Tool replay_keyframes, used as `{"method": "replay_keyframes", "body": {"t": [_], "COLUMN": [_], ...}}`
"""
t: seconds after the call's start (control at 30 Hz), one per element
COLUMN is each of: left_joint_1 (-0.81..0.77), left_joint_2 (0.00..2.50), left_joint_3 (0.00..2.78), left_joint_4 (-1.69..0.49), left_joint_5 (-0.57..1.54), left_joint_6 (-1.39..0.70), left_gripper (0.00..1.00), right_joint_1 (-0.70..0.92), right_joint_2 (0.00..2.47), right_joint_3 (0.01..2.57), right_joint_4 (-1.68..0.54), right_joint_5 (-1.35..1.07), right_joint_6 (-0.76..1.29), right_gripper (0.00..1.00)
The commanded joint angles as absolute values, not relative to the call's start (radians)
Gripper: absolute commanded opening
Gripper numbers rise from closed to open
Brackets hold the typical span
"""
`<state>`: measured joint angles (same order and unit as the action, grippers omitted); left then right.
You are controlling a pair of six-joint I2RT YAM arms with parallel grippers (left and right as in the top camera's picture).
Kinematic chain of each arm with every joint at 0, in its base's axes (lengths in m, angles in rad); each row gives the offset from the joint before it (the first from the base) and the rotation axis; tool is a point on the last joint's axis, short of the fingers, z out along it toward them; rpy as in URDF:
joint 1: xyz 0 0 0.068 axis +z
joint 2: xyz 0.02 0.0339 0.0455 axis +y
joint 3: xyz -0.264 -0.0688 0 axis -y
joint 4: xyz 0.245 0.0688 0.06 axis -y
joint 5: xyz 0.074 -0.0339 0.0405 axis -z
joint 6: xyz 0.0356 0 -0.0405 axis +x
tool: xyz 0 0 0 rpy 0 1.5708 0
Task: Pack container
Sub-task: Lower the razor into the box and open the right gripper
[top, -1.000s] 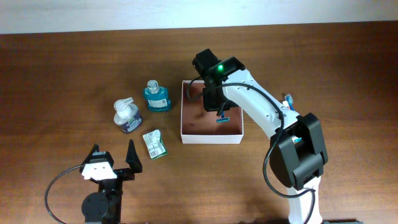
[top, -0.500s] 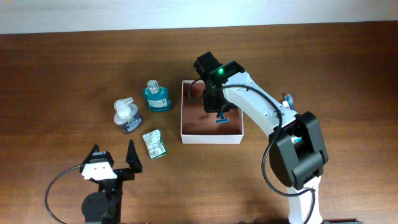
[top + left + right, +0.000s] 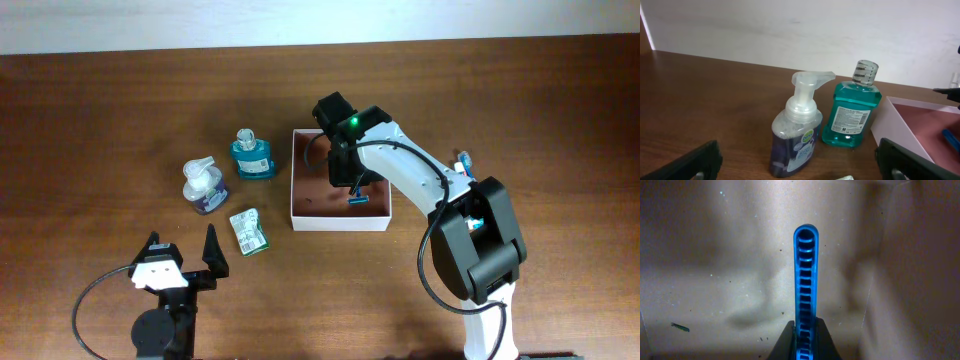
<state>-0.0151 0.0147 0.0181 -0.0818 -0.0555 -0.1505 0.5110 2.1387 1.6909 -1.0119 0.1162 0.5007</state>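
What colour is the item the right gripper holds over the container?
The item is bright blue, ribbed lengthwise; right wrist view shows it best.

The container (image 3: 340, 223) sits mid-frame on the worktop (image 3: 100, 120). Just left of its upper corner stands a capped bottle (image 3: 252, 157). A pump bottle (image 3: 203, 187) stands further left and lower, with a small packet (image 3: 249, 230) below both. The right hand (image 3: 352, 183) hangs over the container's right half, pinching a slim tool (image 3: 358, 197). The left hand (image 3: 183, 252) sits lower left, well apart.

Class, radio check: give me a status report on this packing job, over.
Left gripper open, empty. Right gripper shut on blue handle, above container floor. Nothing in the way; pump bottle, teal bottle, packet outside.
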Motion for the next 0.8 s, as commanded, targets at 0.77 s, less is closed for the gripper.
{"method": "replay_keyframes", "body": {"t": [0.77], "left_joint_1": [-0.010], "left_joint_2": [0.006], "left_joint_3": [0.009], "left_joint_4": [-0.080], "left_joint_5": [-0.047], "left_joint_6": [-0.141], "left_gripper": [1.00], "right_joint_1": [0.508], "right_joint_2": [2.150], "right_joint_3": [1.625], "right_joint_4": [-0.949], "right_joint_5": [0.311], "right_joint_6": [0.502], "right_gripper": [0.05]}}
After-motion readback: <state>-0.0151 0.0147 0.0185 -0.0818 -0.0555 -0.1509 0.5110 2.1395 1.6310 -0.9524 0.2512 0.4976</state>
